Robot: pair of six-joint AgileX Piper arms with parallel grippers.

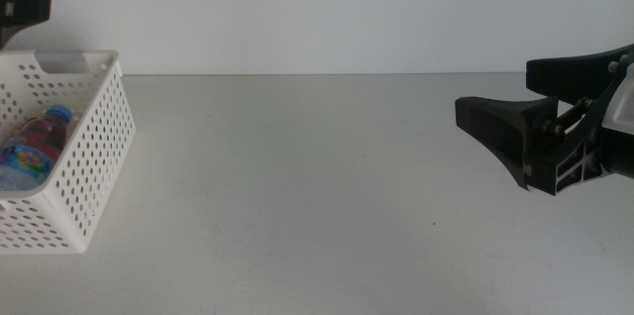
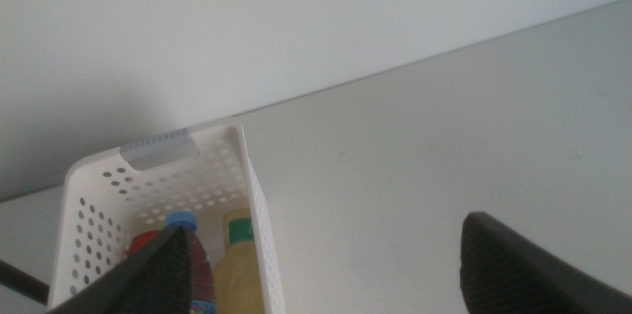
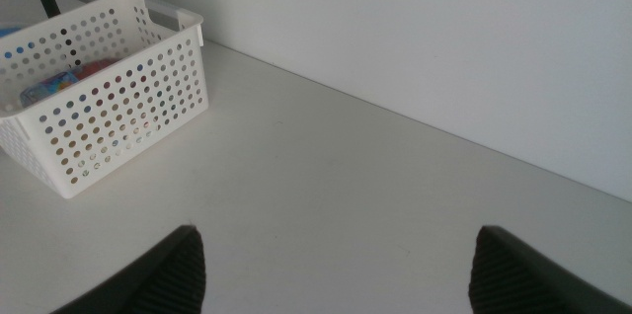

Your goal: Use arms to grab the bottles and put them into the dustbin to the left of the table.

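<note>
Bottles (image 2: 202,274) lie inside the dustbin (image 1: 84,171); none remain on the surface (image 1: 317,186). Left claw (image 2: 326,265) and right claw (image 3: 336,270) gape wide, empty. Retreat gently, avoiding the rim.

No text, brand or number can be read anywhere. The bottle (image 1: 35,147) in the dustbin (image 1: 94,171) carries a colourful label, but its print is too blurred to make out.
</note>
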